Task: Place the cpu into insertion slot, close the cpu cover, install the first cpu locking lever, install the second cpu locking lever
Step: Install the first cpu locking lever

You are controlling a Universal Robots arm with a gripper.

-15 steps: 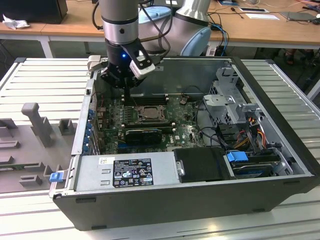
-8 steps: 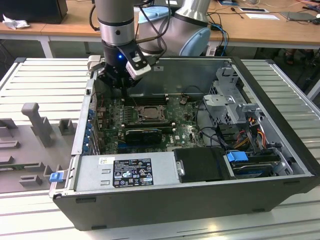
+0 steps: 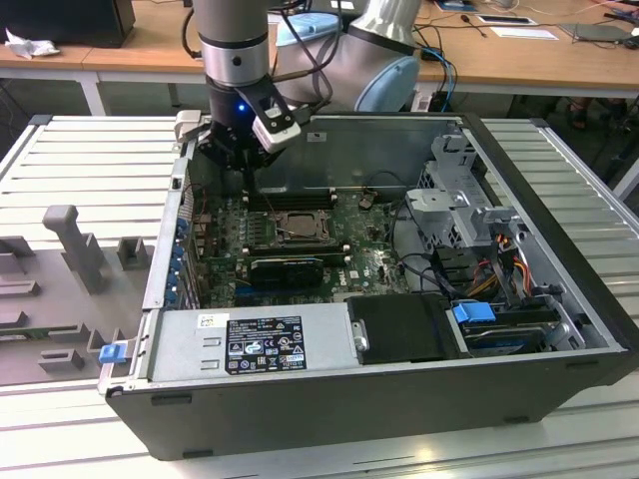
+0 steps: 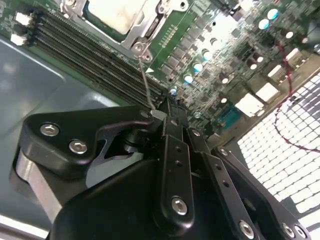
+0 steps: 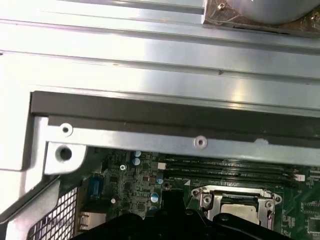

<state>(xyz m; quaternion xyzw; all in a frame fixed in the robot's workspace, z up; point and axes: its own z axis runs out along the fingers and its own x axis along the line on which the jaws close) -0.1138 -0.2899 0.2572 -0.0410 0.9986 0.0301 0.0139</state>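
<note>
- The end effector (image 4: 161,111) stands inside the open computer case (image 3: 559,329), just beside the socket area, on the side of the long black memory slots (image 4: 95,57).
- In the second wrist view its fingers are pressed together on a thin metal rod, the locking lever (image 4: 145,80). The end effector is closed on this lever.
- The lever runs as a straight thin line from the fingertips to its hooked end at the corner of the cpu cover (image 4: 142,25). Its long axis points from the end effector toward the socket.
- The cpu cover lies flat over the insertion slot (image 3: 299,226), and the cpu (image 5: 243,215) shows pale through the square cutout, so the chip appears seated and the cover closed.
- In the exterior view the arm (image 3: 236,45) comes down almost vertically at the far wall of the case, with the wrist turned down to the motherboard (image 3: 367,249).
</note>
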